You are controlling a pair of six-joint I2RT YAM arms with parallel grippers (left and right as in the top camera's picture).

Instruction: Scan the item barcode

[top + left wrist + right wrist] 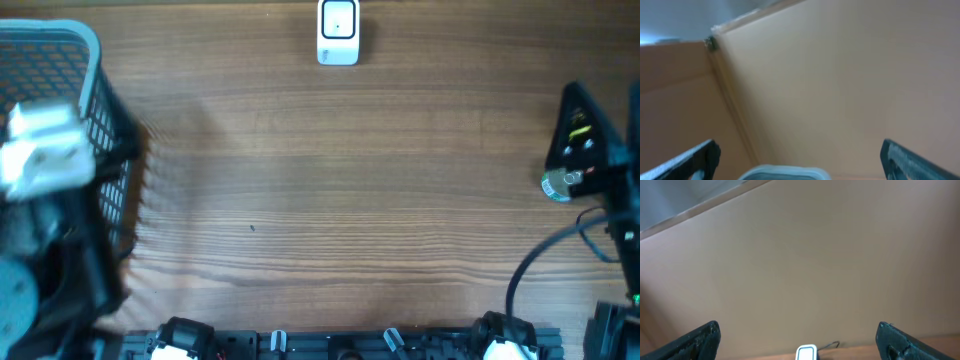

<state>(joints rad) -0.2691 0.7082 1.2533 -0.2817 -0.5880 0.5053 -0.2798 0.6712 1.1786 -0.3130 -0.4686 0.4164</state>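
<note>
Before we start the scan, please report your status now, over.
Left claw open, above basket. Right claw open, far right side. White scanner at back centre, untouched. Nothing to scan visible yet.

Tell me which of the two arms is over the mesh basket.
The left arm, its white housing overlapping the basket in the overhead view; the right arm sits at the opposite edge, far from it.

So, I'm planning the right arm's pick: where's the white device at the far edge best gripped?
Probably across the two long sides of the white device, coming straight down: from overhead it is a narrow rounded rectangle with bare table on both sides.
</note>
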